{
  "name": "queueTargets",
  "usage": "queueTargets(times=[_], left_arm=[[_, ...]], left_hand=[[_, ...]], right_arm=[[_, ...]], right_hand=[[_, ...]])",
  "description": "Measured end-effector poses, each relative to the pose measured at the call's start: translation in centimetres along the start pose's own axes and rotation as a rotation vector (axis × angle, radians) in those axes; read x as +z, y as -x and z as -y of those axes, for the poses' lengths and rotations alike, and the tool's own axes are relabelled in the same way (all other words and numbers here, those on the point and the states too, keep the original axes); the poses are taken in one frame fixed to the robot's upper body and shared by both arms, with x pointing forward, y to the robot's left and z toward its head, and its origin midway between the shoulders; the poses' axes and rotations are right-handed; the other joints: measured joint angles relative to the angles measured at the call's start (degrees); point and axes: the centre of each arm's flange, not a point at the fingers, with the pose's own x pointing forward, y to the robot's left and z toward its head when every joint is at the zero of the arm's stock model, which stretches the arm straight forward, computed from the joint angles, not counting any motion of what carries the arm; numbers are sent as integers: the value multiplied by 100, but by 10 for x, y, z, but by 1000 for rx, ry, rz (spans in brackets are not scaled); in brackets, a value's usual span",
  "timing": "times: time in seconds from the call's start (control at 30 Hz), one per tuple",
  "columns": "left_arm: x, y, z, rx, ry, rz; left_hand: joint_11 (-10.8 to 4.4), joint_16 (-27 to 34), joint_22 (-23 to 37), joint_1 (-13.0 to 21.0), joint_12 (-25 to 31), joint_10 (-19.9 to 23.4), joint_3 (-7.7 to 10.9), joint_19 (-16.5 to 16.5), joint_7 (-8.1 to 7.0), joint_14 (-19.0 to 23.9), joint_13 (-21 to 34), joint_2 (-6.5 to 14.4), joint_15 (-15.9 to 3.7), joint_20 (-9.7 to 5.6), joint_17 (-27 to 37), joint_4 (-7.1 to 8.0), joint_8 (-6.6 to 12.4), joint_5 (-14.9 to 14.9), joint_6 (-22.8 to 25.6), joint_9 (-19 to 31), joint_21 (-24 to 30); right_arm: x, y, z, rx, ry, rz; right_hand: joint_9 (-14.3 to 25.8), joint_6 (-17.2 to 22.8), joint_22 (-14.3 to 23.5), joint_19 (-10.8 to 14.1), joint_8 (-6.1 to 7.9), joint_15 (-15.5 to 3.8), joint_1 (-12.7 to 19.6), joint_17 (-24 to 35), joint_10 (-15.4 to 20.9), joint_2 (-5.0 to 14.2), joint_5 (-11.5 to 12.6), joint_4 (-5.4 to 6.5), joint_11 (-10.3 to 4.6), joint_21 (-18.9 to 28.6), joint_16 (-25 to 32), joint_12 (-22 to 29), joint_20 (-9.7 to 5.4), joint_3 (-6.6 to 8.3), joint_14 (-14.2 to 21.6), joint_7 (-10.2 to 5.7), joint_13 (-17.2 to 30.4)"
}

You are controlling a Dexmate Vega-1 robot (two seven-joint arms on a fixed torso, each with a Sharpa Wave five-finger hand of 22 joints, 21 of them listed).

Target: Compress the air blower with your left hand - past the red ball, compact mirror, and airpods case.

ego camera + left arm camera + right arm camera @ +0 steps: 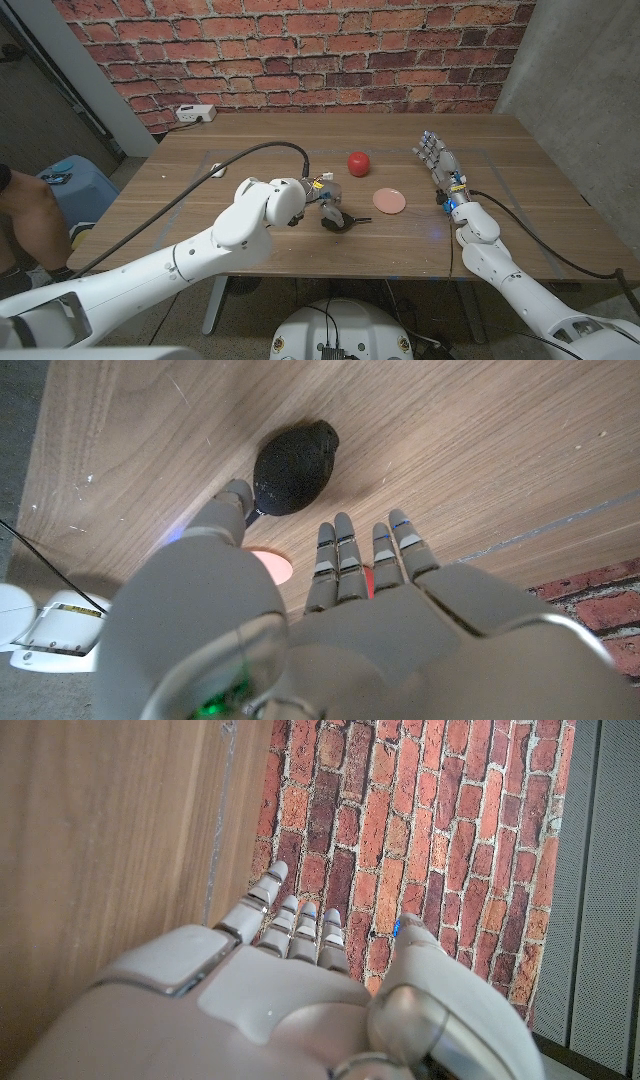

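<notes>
The black air blower lies on the wooden table near its front middle, its nozzle pointing right. My left hand hovers just over and behind it with nothing held. In the left wrist view the fingers are straight and apart, and the thumb tip sits close beside the blower. The red ball stands farther back. A pink round compact mirror lies right of the blower. My right hand is at the table's right with its fingers stretched out, holding nothing.
A black cable runs from my left arm across the table's left half. A white power strip sits at the back left corner. Left of the table are a blue stool and a person's leg. A brick wall stands behind.
</notes>
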Motion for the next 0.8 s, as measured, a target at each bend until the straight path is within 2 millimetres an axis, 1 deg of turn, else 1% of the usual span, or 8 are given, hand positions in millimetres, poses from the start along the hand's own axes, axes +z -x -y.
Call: queueTargets(times=[0.2,0.4,0.5,0.6,0.63,0.77,0.8], left_arm=[[1,-1,1,7,-10,-11],[5,-3,6,8,-19,-21],[7,-3,9,8,-23,-26],[7,-3,7,18,-40,-34],[9,-4,12,11,-34,-32],[9,-3,9,30,-63,-42],[11,-4,15,22,-54,-42]], left_hand=[[23,0,0,0,0,-23,0,0,0,52,26,0,10,0,0,0,0,22,0,0,0],[23,0,0,0,0,-22,-24,0,0,52,27,0,10,0,0,24,0,22,0,0,0],[54,0,0,0,0,10,-24,0,0,52,26,0,10,0,0,24,0,22,0,0,0],[54,0,0,5,0,10,-24,0,0,52,26,5,10,0,0,24,0,22,0,28,0],[54,0,0,25,0,10,-24,0,0,70,26,25,-8,0,0,24,0,44,0,28,0],[53,0,-1,56,0,10,-24,52,0,104,53,56,-1,-10,0,24,0,44,66,28,0],[53,0,0,57,0,9,-33,52,-1,104,53,57,-1,-9,0,14,0,51,85,28,0]], right_arm=[[-2,2,2,-3,-2,-1],[-6,5,4,-3,-5,1],[-6,5,5,-2,-9,5],[-9,5,6,-8,-10,0],[-8,5,5,-2,-13,6],[-12,5,7,-13,-16,-1],[-11,5,7,-4,-19,8]], right_hand=[[0,0,0,0,0,0,0,0,0,0,0,0,0,0,0,0,0,0,0,0,0],[0,0,0,0,0,0,0,0,0,0,0,-16,0,0,0,0,0,-16,0,0,0],[0,0,0,0,0,0,0,0,0,0,0,-16,0,0,0,0,0,-16,0,-1,0],[0,0,0,0,0,0,0,0,0,0,0,-31,0,0,0,0,0,-1,0,-1,0],[0,-1,0,0,0,0,0,0,0,0,0,-32,0,0,0,0,0,0,0,-1,0],[0,-1,0,0,0,0,0,14,0,0,0,-31,0,0,0,0,0,0,0,-1,0],[0,-1,0,0,0,0,0,14,0,0,0,-31,0,0,0,0,0,0,0,-1,0]])
